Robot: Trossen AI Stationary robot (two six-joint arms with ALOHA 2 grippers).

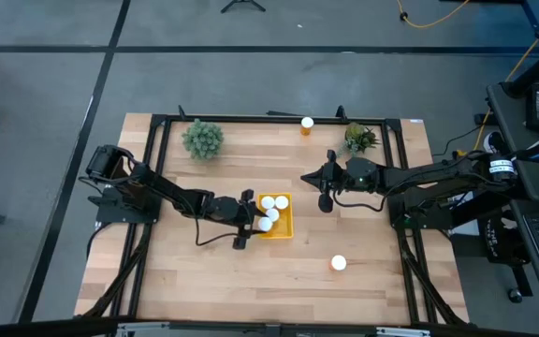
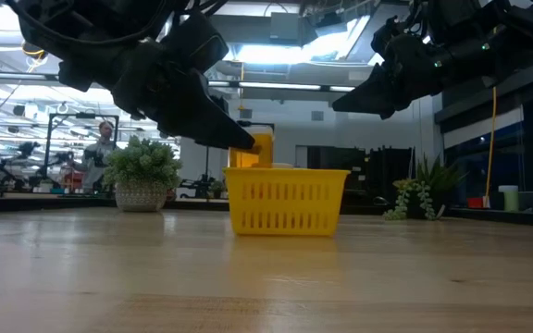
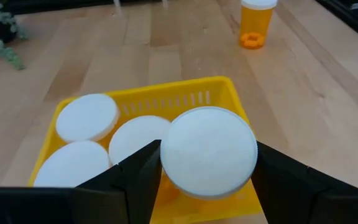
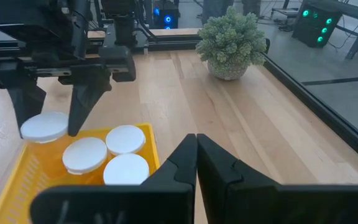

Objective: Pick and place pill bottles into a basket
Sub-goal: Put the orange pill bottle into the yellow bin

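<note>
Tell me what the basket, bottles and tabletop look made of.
Basket: likely moulded plastic, bright yellow, slotted walls. Pill bottles, e.g. the one held in the left tool above the basket: translucent orange body, matte white cap, probably plastic. Table: light wood planks, visible grain and seams; could be laminate.

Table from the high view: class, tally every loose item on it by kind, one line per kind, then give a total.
Pill bottles: 6, that is 3 in the basket, 1 held over it by the left hand, 1 at the far edge, 1 near the front
Basket: 1
Plants: 2
Total: 9
</note>
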